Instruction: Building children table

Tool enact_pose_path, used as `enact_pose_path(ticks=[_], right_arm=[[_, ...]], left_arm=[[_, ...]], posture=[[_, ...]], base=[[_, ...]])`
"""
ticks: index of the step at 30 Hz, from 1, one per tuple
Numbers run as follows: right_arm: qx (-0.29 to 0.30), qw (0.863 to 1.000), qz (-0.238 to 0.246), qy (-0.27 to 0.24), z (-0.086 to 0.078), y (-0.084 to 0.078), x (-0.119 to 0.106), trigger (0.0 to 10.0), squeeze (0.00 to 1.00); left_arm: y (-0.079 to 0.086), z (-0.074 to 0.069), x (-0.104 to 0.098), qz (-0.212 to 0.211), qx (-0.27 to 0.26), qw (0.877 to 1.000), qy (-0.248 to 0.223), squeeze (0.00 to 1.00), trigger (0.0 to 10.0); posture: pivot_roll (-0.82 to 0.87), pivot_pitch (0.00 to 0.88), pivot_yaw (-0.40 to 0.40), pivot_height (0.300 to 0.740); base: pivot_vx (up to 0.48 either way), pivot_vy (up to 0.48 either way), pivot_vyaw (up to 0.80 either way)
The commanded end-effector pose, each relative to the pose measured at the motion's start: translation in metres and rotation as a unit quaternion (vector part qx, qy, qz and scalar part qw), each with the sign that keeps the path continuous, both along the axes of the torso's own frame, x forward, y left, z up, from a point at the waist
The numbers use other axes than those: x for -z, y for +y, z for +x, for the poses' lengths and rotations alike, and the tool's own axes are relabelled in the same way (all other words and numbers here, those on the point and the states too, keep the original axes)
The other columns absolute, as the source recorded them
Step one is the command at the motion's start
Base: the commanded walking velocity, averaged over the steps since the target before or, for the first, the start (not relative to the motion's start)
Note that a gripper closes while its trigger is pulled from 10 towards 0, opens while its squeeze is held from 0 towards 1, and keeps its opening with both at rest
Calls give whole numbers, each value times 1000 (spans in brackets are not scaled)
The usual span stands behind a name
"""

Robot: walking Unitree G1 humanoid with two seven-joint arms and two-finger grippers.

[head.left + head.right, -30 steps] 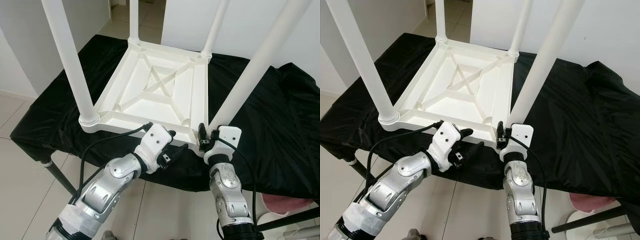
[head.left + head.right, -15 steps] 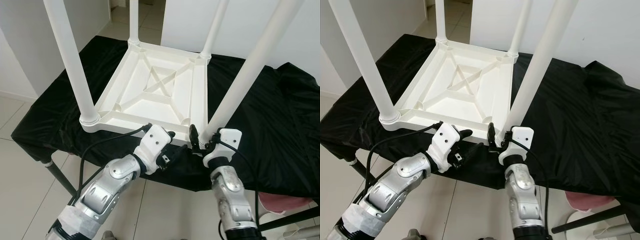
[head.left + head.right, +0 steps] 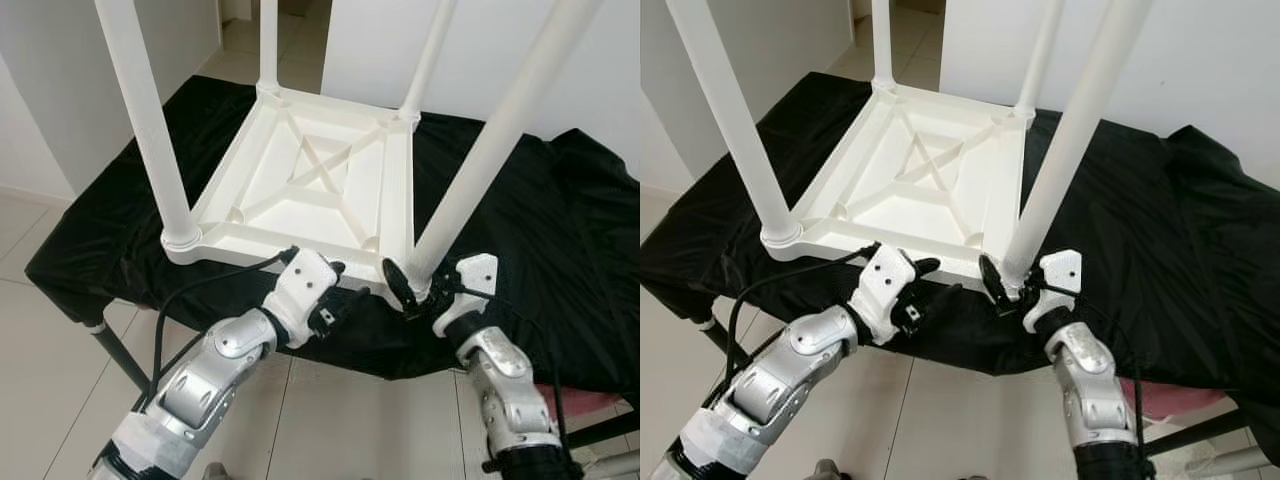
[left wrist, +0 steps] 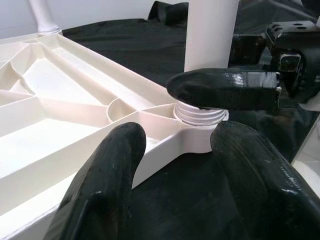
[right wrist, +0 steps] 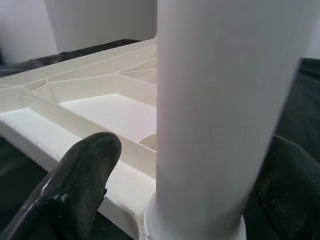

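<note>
**Nearly there: the last leg is going in**

Now we are working at the near right corner of the white table top [image 3: 320, 185], which is lying upside down on a black cloth [image 3: 520, 230]. All four white legs are standing up from its corners, so we judge the build to be close to finished. Our right gripper [image 3: 425, 285] is wrapping its two black fingers around the base of the near right leg [image 3: 490, 160], one finger on each side of it, just above the socket. In the left wrist view the leg's screw thread [image 4: 200, 113] is showing above the corner socket, so we are guessing that this leg is not yet turned fully home. Our left gripper [image 3: 340, 300] is hovering at the near edge of the table top, just beside that corner, fingers apart and holding nothing.

What is left, as we are judging it: seating this leg completely, then turning the table upright.
</note>
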State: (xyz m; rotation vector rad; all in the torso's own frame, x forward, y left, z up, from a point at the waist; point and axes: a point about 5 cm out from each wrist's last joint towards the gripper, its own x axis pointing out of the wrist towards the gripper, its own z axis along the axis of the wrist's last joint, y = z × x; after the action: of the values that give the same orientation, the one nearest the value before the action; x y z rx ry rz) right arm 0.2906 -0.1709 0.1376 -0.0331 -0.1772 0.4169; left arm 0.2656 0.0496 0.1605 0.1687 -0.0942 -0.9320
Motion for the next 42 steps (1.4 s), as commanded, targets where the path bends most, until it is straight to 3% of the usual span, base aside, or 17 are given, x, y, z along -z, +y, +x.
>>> enact_pose_path(ticks=[1, 8, 9, 11, 12, 13, 26, 27, 28, 29, 35, 42], right_arm=[[-10, 1000, -16, 4, 3, -5, 3, 10000, 0], [-35, 998, -45, 16, 21, -12, 6, 10000, 0], [-52, 997, -49, 25, 22, -9, 11, 4431, 0], [-52, 997, -49, 25, 22, -9, 11, 4431, 0], [-60, 997, -50, 27, 22, -9, 13, 3529, 0], [-64, 996, -51, 29, 23, -8, 14, 0, 0], [-70, 996, -43, 37, 25, -7, 22, 0, 0], [-62, 997, -35, 35, 25, -7, 21, 4000, 0], [-55, 997, -29, 34, 24, -7, 20, 4000, 0], [-50, 998, -19, 33, 24, -7, 19, 10000, 0], [-14, 999, -1, 31, 22, -4, 18, 10000, 0], [113, 991, 61, 26, 16, 4, 16, 10000, 0]], left_arm=[[-2, -2, 1, 12, 38, 999, -3, 0, 10000], [-1, -4, 0, 11, 34, 999, -3, 0, 10000], [-1, -4, 0, 11, 32, 999, -4, 0, 10000], [-1, -4, 0, 11, 32, 999, -4, 0, 10000], [-1, -4, 0, 10, 31, 999, -4, 0, 10000], [-1, -4, -1, 10, 31, 999, -4, 0, 10000], [0, -4, -1, 14, 30, 999, -3, 0, 10000], [0, -3, -1, 15, 31, 999, -3, 0, 10000], [0, -3, 0, 16, 31, 999, -3, 0, 10000], [0, -4, 0, 16, 31, 999, -3, 0, 10000], [0, -4, 1, 16, 32, 999, -1, 0, 10000], [-2, -5, 1, 14, 35, 999, 2, 0, 10000]], posture=[[37, 42, -82, 740], [55, 44, -88, 740], [59, 47, -88, 740], [59, 47, -88, 740], [61, 48, -87, 740], [61, 48, -87, 740], [59, 68, -76, 740], [58, 71, -75, 740], [58, 71, -75, 740], [53, 75, -74, 740], [41, 82, -73, 740], [39, 96, -75, 740]], base=[[0, 0, 0], [0, 0, 0], [0, 0, 0], [0, 0, 0], [0, 0, 0], [0, 0, 0], [0, 0, 0], [0, 0, 0], [0, 0, 0], [0, 0, 0], [0, 0, 0], [0, 0, 0]])
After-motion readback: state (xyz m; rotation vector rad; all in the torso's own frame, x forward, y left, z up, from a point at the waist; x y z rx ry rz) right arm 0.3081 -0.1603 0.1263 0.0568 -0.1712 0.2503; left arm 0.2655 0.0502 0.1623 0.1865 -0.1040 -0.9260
